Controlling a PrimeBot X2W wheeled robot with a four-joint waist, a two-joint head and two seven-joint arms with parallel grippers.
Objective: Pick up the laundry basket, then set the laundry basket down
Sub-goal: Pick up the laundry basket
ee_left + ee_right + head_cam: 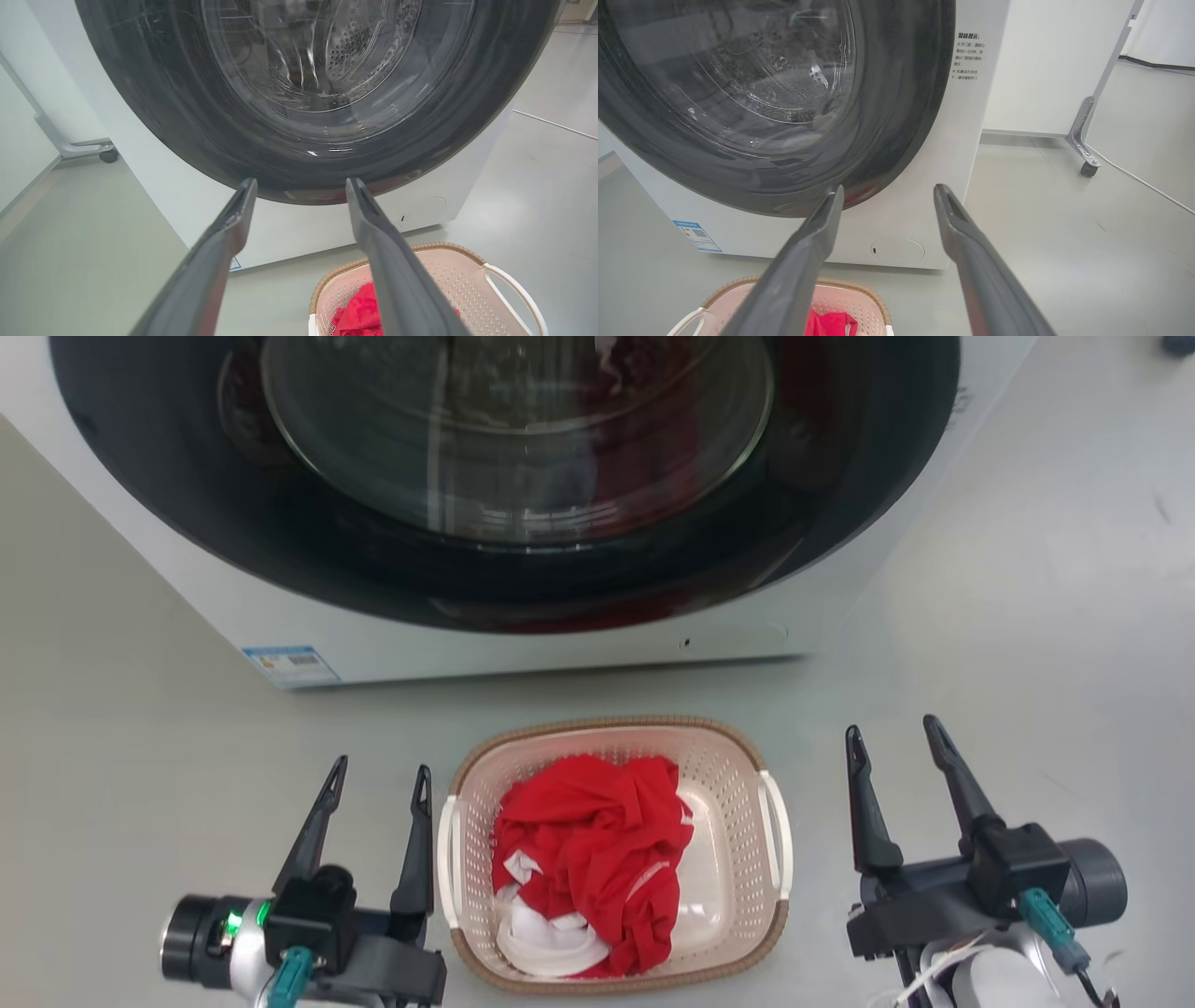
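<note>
The laundry basket (738, 803) stands on the floor in front of the washing machine, pale pink with a brown woven rim and white side handles. It holds red and white clothes (588, 859). My left gripper (378, 782) is open just left of the basket's left handle, apart from it. Open too, my right gripper (894, 737) hangs a little right of the right handle. In the left wrist view the basket (448, 275) lies at the lower right, below my left gripper (301, 186). The right wrist view has the basket (859, 303) at the lower left, under my right gripper (887, 193).
The white washing machine (579, 644) with its shut, dark round door (504, 476) stands close behind the basket. A wheeled white frame (1085, 140) stands right of the machine, and a caster (108, 155) shows at its left. Grey floor (1027, 644) lies open to both sides.
</note>
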